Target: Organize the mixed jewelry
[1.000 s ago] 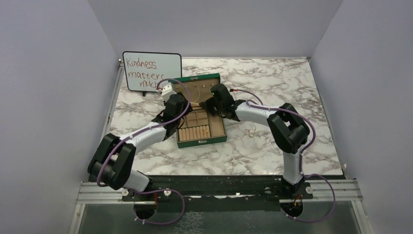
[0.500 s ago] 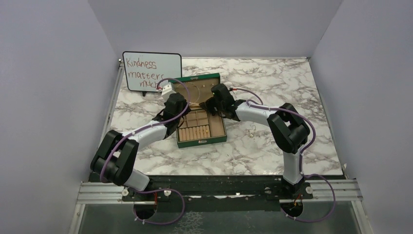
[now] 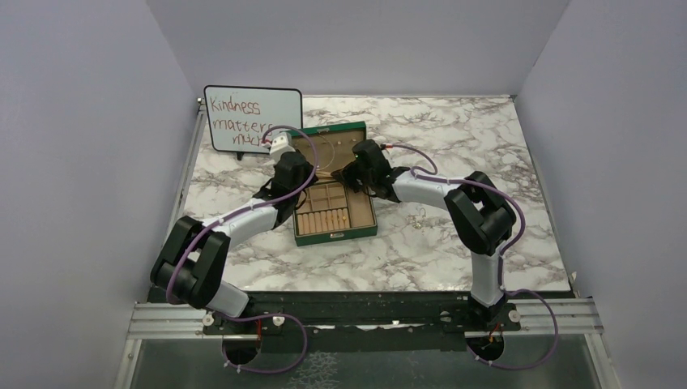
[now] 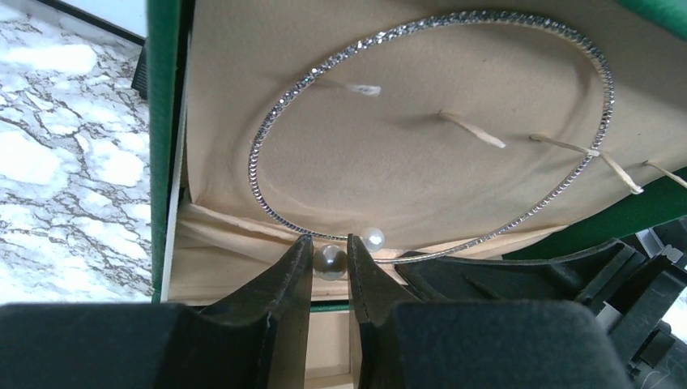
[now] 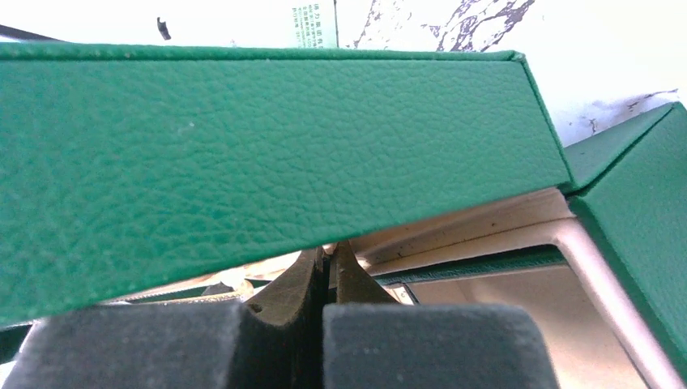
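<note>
Left gripper (image 4: 328, 243) is pinching a small pearl (image 4: 330, 262) in narrow jaws, at 6 o'clock of the big silver loop (image 4: 254, 162) lying on the tan lining of the green box's (image 3: 335, 233) lid (image 5: 243, 162). A second pearl (image 4: 373, 238) is sitting just at 2 o'clock. Right gripper (image 5: 328, 267) is sitting under the lid, fingers nearly together; on what, I cannot tell.

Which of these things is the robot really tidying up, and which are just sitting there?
For the job:
- pearl between the left gripper fingers
- second pearl
- silver loop
- tiny pieces on the marble
- green box, likely where they go

Just lying about:
- whiteboard
</note>
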Controlling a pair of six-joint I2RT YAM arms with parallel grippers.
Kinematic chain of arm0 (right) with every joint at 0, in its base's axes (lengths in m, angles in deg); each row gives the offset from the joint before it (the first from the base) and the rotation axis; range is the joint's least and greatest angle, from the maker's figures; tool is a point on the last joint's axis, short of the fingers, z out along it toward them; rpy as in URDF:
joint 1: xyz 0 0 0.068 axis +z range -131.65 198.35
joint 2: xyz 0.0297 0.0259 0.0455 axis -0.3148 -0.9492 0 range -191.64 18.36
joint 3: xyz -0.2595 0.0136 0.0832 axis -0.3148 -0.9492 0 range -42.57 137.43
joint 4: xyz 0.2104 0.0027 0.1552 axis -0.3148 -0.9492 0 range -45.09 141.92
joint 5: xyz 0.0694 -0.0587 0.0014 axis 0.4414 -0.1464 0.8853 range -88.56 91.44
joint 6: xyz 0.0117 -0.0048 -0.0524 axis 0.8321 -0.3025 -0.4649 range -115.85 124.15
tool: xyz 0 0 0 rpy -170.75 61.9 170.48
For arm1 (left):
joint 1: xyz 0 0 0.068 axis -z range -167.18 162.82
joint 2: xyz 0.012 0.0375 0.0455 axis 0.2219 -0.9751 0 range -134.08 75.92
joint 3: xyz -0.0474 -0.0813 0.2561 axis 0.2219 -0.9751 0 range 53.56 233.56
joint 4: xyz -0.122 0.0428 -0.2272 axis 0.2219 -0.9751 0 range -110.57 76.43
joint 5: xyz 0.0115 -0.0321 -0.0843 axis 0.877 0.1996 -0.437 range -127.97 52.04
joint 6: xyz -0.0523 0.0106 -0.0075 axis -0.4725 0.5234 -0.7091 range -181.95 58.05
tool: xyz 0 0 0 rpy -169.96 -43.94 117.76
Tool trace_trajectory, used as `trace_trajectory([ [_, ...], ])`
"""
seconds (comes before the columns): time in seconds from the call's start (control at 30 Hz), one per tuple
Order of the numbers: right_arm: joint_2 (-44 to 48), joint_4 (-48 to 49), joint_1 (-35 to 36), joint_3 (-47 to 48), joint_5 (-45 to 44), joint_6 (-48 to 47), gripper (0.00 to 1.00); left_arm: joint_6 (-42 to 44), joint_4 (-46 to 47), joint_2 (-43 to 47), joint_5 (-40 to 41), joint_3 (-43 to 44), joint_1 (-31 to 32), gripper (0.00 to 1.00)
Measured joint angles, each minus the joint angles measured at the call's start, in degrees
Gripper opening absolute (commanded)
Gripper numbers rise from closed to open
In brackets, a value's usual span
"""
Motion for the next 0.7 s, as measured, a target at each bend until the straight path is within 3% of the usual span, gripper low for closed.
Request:
trace_trajectory([
  [0.7, 1.25, 1.57, -0.35, -1.51, 2.29, -3.69, 0.01, -0.07, -2.36, -2.84, 0.72, 3.13, 0.0, 0.24],
])
